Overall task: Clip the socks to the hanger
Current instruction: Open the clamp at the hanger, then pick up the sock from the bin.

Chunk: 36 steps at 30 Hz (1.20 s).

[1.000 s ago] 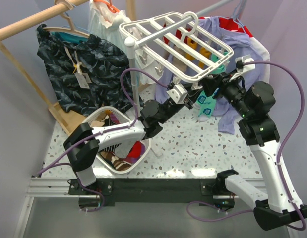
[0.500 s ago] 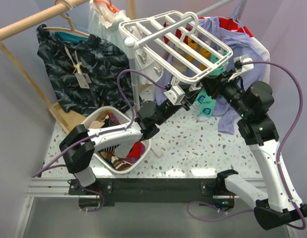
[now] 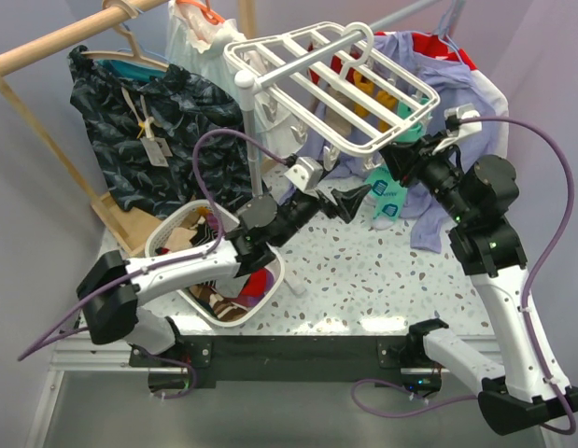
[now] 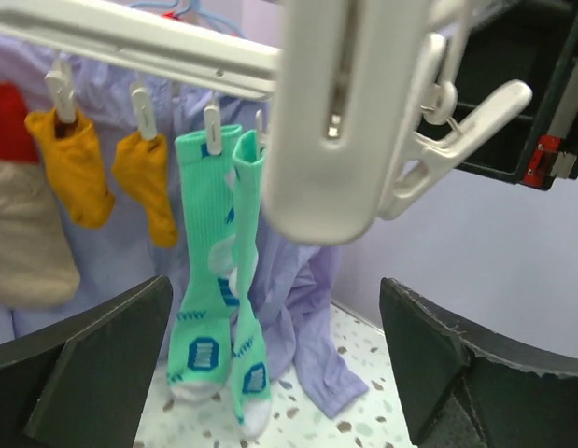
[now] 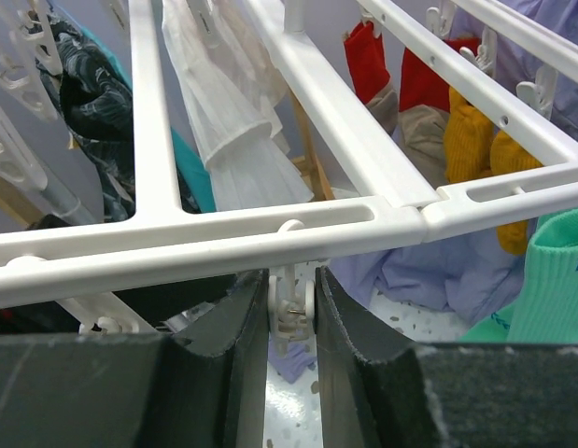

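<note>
The white grid hanger (image 3: pixel 335 84) hangs over the back of the table. The red socks (image 5: pixel 368 56) with tan cuffs hang from clips on its far bar, and one shows at the left edge of the left wrist view (image 4: pixel 4 121). My right gripper (image 5: pixel 291 289) reaches up under the hanger's near bar (image 5: pixel 270 238) and is shut on a small white clip (image 5: pixel 291 308). In the overhead view the right gripper (image 3: pixel 398 161) sits at the hanger's near right corner. My left gripper (image 3: pixel 354 199) is below the hanger, wide open and empty. Its fingers (image 4: pixel 92 364) frame a large white clip (image 4: pixel 335 121) close overhead.
Yellow socks (image 4: pixel 74 163) and teal socks (image 4: pixel 209 308) hang clipped beside the red ones. Purple cloth (image 3: pixel 457 103) drapes behind. A white laundry basket (image 3: pixel 218 266) sits by the left arm. A white pole (image 3: pixel 256 159) and a wooden rack with a dark garment (image 3: pixel 148 121) stand at back left.
My left gripper has gone from nearly shut to wide open and its arm has swung back and to the left. My right gripper has closed in on the clip.
</note>
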Available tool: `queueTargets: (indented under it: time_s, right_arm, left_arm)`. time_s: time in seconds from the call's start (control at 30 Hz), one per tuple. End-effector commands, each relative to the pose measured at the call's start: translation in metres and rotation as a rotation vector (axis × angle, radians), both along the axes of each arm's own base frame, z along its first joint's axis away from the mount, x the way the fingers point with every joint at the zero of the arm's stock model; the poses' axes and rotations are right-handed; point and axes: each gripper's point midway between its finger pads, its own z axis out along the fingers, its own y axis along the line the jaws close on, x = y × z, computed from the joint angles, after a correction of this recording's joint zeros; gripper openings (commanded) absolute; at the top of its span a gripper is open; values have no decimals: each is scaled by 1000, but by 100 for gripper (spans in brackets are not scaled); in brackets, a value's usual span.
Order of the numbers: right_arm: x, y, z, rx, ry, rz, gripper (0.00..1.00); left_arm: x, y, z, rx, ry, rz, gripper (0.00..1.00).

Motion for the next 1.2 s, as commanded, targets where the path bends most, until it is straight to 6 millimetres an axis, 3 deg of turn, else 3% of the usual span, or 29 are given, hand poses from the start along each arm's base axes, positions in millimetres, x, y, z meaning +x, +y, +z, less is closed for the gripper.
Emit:
queueTargets:
  time_s: [0.0, 0.17, 0.2, 0.27, 0.3, 0.5, 0.6, 0.77, 0.97, 1.17]
  right_arm:
    - [0, -4, 5, 9, -25, -23, 4]
    - [0, -5, 2, 0, -17, -25, 4]
    - [0, -5, 1, -4, -15, -27, 4]
    - [0, -5, -2, -10, -6, -24, 4]
    - [0, -5, -2, -13, -6, -24, 4]
    - [-1, -5, -7, -24, 13, -23, 4]
    - [-2, -6, -7, -29, 14, -26, 5]
    - [-2, -5, -10, -31, 21, -22, 5]
    - [-2, -4, -12, -23, 25, -17, 5]
    - [-4, -4, -12, -21, 27, -10, 5]
  left_arm:
    - [-6, 36, -19, -23, 248, 62, 100]
    - [-6, 81, -85, 68, 504, 236, 100]
    - [-11, 94, -105, 137, 563, 275, 100]
    - [-14, 114, -122, 139, 638, 349, 100]
    - [-20, 128, -148, 224, 689, 390, 100]
    - [-27, 199, -204, 310, 935, 586, 100]
    - [-32, 229, -218, 304, 1001, 659, 99]
    - [-35, 272, -223, 298, 1042, 766, 97]
    - [-42, 288, -248, 415, 1117, 774, 94]
    - [-46, 310, -254, 400, 1155, 839, 88]
